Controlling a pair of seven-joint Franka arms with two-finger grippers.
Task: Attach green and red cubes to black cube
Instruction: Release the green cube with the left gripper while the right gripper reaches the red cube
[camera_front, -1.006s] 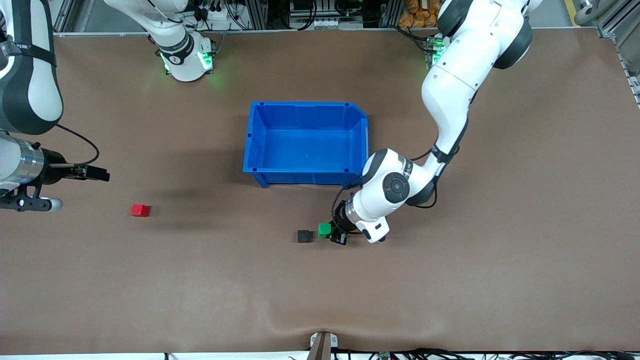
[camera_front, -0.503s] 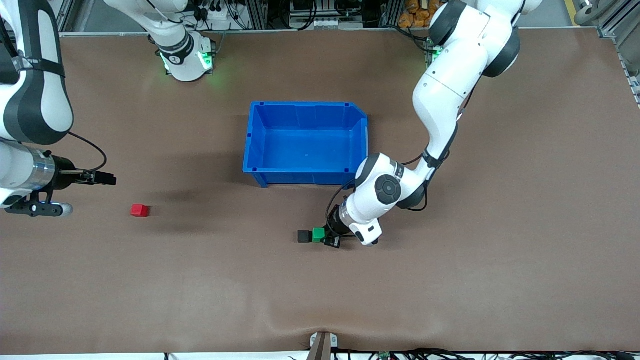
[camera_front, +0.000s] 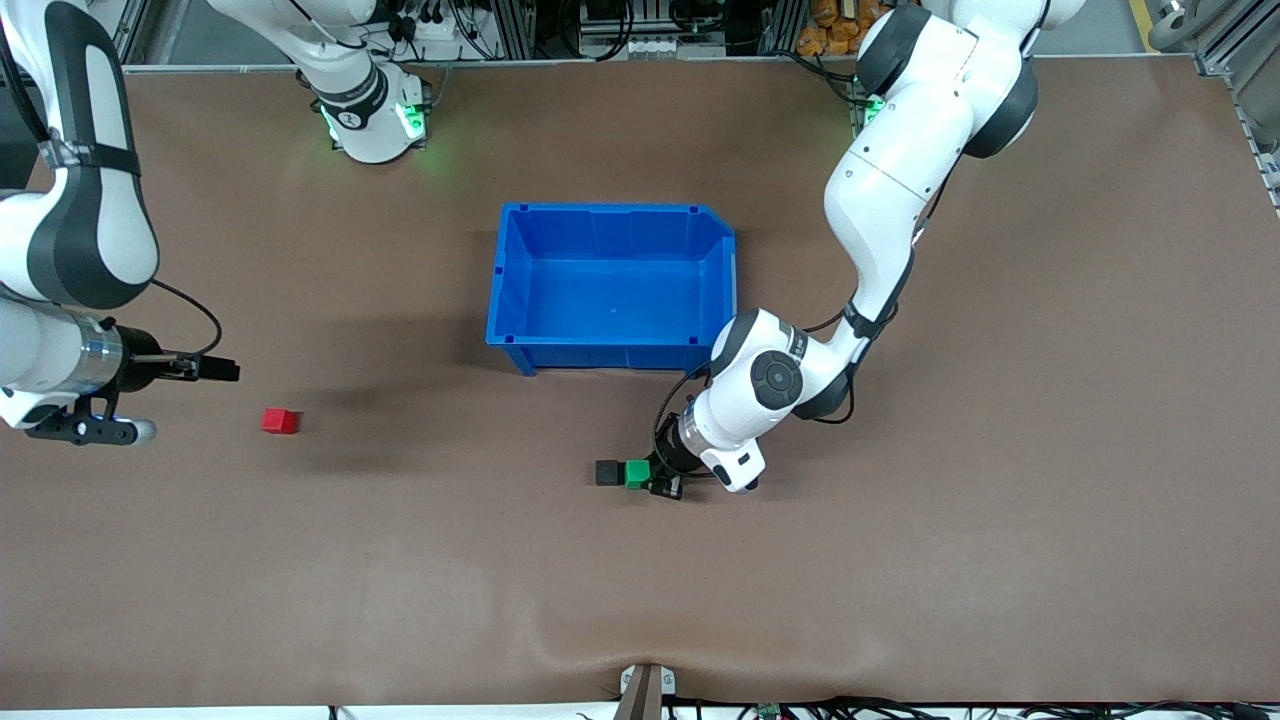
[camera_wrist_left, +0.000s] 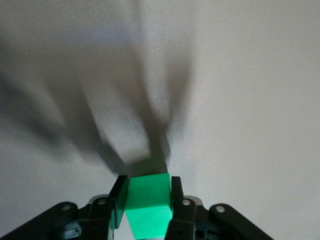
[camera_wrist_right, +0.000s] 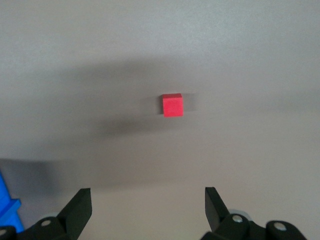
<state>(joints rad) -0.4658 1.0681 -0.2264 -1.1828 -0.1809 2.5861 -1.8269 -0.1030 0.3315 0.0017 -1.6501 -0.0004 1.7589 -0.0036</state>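
So far, roughly half the job looks done. The right hand (camera_front: 225, 369) hangs over the bench (camera_front: 1000, 560) toward the right arm's end, fingers spread wide and empty, with the red cube (camera_front: 280, 421) lying loose on the bench near it, well apart from the other two cubes. That cube is untouched and has yet to be fetched. Mid-bench, nearer the front camera than the blue bin (camera_front: 612, 290), the black cube (camera_front: 606, 473) sits with the green cube (camera_front: 636, 473) pressed against its side. The left hand (camera_front: 662, 482) is low at the bench there, pinching the green cube (camera_wrist_left: 148, 206) between its fingers, not yet let go.
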